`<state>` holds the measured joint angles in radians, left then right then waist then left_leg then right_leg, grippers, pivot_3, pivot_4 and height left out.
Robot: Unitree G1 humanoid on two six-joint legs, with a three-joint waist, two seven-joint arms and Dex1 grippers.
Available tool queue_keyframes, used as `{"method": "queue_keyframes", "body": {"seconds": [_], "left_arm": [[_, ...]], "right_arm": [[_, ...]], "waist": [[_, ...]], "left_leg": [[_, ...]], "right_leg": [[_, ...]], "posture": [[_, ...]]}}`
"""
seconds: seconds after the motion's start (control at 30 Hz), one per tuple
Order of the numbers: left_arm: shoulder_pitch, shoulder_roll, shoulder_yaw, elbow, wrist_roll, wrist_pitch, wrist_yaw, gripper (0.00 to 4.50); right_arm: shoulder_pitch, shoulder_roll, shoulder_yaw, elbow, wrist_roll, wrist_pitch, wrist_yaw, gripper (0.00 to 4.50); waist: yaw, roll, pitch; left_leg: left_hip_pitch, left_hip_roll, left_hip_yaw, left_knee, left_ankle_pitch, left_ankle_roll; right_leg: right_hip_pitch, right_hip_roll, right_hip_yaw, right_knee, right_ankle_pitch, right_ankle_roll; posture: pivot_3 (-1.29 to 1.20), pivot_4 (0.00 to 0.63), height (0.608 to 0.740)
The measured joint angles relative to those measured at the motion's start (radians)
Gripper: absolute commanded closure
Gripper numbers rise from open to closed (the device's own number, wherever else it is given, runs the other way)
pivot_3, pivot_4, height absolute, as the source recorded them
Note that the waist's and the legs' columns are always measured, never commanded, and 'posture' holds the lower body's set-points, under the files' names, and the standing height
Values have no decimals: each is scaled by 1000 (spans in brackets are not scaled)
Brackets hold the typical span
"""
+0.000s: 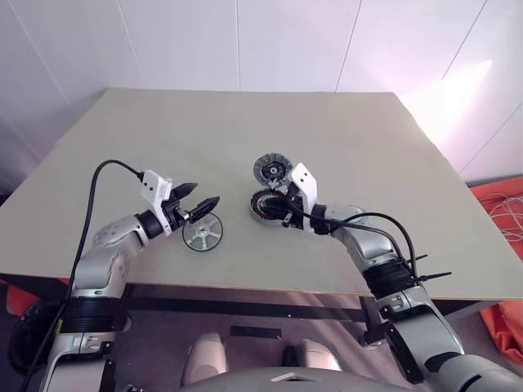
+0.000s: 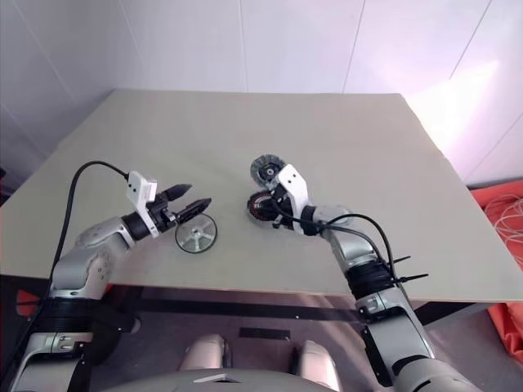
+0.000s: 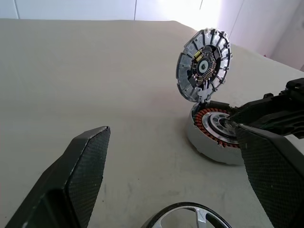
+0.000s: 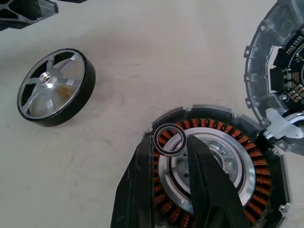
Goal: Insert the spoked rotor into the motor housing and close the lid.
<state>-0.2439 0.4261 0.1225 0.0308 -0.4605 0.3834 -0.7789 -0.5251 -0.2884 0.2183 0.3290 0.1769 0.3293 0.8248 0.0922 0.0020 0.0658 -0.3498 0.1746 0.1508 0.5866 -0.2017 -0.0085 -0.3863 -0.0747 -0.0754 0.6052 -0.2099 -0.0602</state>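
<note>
The spoked rotor (image 1: 202, 233), a shiny silver wheel with a dark rim, lies flat on the table near the front edge. My left gripper (image 1: 204, 193) hovers open just above it, holding nothing. The motor housing (image 4: 213, 166) sits at mid-table, open, with copper windings around a silver centre. The ribbed lid (image 1: 272, 170) stands up from the housing's far rim. My right gripper (image 4: 170, 142) is over the housing's near-left edge, shut on a tiny metal ring (image 4: 156, 137) pinched between its fingertips above the windings.
The tan table (image 1: 163, 139) stretches wide behind and to both sides of the parts. Its front edge runs just below the rotor. An orange object (image 1: 502, 204) lies off the table at the right.
</note>
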Motion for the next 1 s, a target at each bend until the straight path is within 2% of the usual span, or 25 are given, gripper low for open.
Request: {"method": "queue_keyframes", "body": {"seconds": [0.27,1.0], "left_arm": [[0,-2,-3,0,0,-1,-1,0],[0,-2,-4,0,3,-4,3,0]], "right_arm": [[-23,-4,-16,88,-23,-55,0,3827],[-23,-27,-21,89,-38,-61,25,3827]], "waist": [[0,0,0],[0,0,0]], "left_leg": [[0,0,0,0,0,0],[0,0,0,0,0,0]], "right_leg": [[0,0,0,0,0,-1],[0,0,0,0,0,-1]], "posture": [[0,0,740],[0,0,740]]}}
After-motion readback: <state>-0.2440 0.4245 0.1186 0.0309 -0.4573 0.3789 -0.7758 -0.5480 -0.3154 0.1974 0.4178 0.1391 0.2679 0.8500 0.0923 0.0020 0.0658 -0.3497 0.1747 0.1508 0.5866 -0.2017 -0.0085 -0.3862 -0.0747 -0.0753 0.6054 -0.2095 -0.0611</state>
